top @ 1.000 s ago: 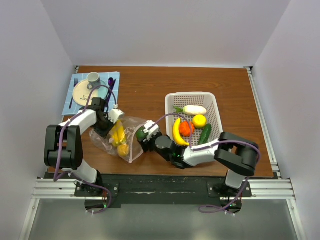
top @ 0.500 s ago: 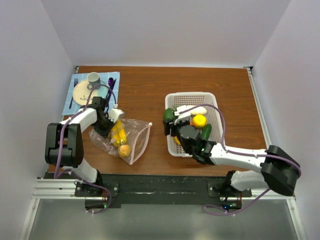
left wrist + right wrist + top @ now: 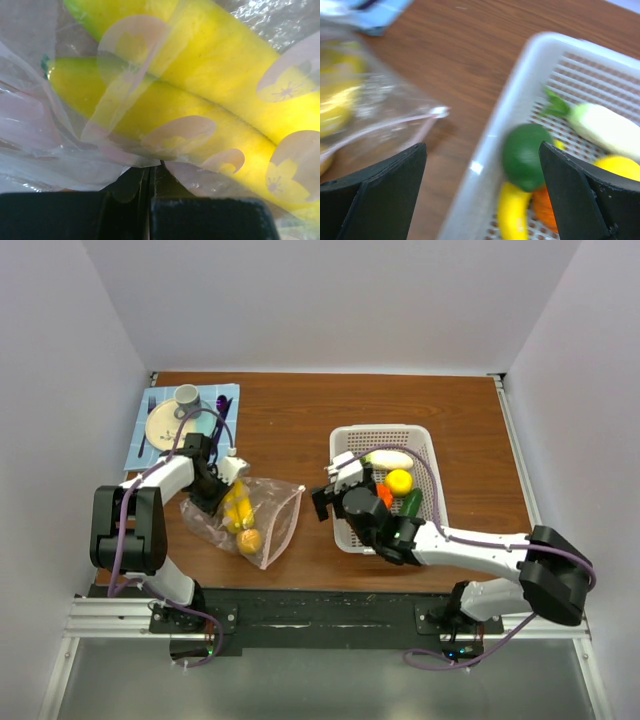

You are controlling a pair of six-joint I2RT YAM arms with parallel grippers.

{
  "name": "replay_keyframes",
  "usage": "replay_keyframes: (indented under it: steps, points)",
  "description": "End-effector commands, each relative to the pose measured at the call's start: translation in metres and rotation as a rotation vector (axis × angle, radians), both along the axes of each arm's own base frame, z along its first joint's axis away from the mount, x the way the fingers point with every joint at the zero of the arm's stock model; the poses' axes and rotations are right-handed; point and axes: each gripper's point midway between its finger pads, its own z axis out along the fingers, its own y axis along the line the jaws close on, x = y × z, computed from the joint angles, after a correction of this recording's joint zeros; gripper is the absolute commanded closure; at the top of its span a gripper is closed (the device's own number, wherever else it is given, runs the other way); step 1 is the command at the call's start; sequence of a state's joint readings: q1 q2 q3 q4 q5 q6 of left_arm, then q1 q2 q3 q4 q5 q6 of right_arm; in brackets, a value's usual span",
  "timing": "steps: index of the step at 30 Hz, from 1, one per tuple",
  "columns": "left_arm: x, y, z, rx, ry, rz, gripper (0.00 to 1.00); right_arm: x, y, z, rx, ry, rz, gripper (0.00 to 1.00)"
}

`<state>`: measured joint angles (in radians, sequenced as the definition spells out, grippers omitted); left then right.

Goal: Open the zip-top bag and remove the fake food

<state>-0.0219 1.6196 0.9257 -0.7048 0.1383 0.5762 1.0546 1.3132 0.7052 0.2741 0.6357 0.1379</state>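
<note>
The clear dotted zip-top bag (image 3: 262, 518) lies left of centre, its pink zipper mouth (image 3: 395, 126) gaping toward the basket. Yellow fake food (image 3: 237, 506) and a round orange-yellow fruit (image 3: 248, 540) are still inside it. My left gripper (image 3: 207, 490) is shut on the bag's film (image 3: 125, 150), with yellow pieces (image 3: 200, 100) pressed against the plastic just beyond it. My right gripper (image 3: 482, 145) hangs open and empty over the basket's left rim. A green round fruit (image 3: 522, 155) lies loose in the basket below it.
The white mesh basket (image 3: 428, 455) holds a banana (image 3: 512, 215), an orange tomato (image 3: 384, 495), a yellow round fruit (image 3: 399, 480), a cream-white piece (image 3: 390, 458) and a green cucumber (image 3: 411, 503). A blue mat (image 3: 143, 440) with plate and cup sits at the back left.
My right gripper carried the green fruit from the bag's mouth to the basket, opened and let it drop there. The left gripper stayed shut on the bag.
</note>
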Motion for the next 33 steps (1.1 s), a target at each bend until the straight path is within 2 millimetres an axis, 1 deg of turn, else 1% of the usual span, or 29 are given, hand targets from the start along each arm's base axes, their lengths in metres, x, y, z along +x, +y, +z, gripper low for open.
replay_keyframes:
  steps: [1,2,3,4,6,7,8,10,11,12,16,20,21,23,24,27,28,30,31,33]
  points:
    - [-0.004,-0.016,-0.005,-0.082,0.036,-0.009,1.00,-0.048,0.063,0.018,-0.032,-0.063,0.351,0.03]
    - [-0.005,-0.017,-0.006,-0.084,0.038,-0.009,1.00,-0.057,0.074,0.016,-0.019,-0.065,0.398,0.07]
    - [-0.006,-0.017,-0.007,-0.084,0.044,-0.009,1.00,-0.060,0.079,0.007,-0.014,-0.051,0.421,0.09]
    - [-0.006,-0.017,-0.007,-0.084,0.044,-0.009,1.00,-0.065,0.087,-0.011,-0.031,-0.020,0.462,0.11]
    - [-0.005,-0.017,-0.008,-0.085,0.044,-0.009,1.00,-0.063,0.101,-0.017,-0.013,-0.017,0.482,0.12]
    - [-0.005,-0.017,-0.007,-0.084,0.043,-0.009,1.00,-0.064,0.107,-0.023,-0.018,-0.010,0.497,0.14]
    - [-0.006,-0.016,-0.008,-0.082,0.046,-0.008,1.00,-0.062,0.113,-0.038,-0.031,0.003,0.500,0.14]
    - [-0.005,-0.016,-0.007,-0.078,0.042,-0.008,1.00,-0.058,0.124,-0.042,-0.028,0.000,0.502,0.15]
    - [-0.005,-0.015,-0.007,-0.073,0.040,-0.008,1.00,-0.056,0.129,-0.056,-0.047,0.015,0.503,0.15]
    - [-0.006,-0.014,-0.007,-0.071,0.043,-0.008,1.00,-0.053,0.135,-0.052,-0.038,0.007,0.502,0.15]
    - [-0.004,-0.013,-0.006,-0.064,0.040,-0.009,1.00,-0.049,0.152,-0.055,-0.027,-0.001,0.516,0.15]
    - [-0.003,-0.013,-0.007,-0.065,0.044,-0.001,1.00,-0.052,0.172,-0.058,0.020,0.027,0.555,0.14]
    - [-0.003,-0.013,-0.008,-0.065,0.048,0.002,1.00,-0.057,0.178,-0.060,0.034,0.038,0.587,0.13]
    - [-0.004,-0.013,-0.010,-0.063,0.052,0.010,1.00,-0.065,0.187,-0.057,0.078,0.046,0.630,0.06]
    - [-0.004,-0.013,-0.010,-0.060,0.052,0.012,1.00,-0.074,0.193,-0.063,0.084,0.065,0.687,0.01]
    - [-0.007,-0.009,-0.011,-0.036,0.058,0.017,1.00,-0.092,0.206,-0.062,0.120,0.092,0.801,0.01]
    - [-0.007,-0.005,-0.012,-0.015,0.057,0.021,1.00,-0.105,0.210,-0.065,0.128,0.121,0.872,0.01]
    - [-0.007,-0.002,-0.012,-0.004,0.053,0.019,1.00,-0.114,0.218,-0.061,0.149,0.141,0.930,0.01]
    - [-0.007,-0.002,-0.011,-0.002,0.051,0.019,1.00,-0.121,0.221,-0.066,0.160,0.173,0.963,0.01]
    - [-0.005,-0.003,-0.011,-0.007,0.050,0.029,1.00,-0.125,0.228,-0.064,0.176,0.187,0.982,0.01]
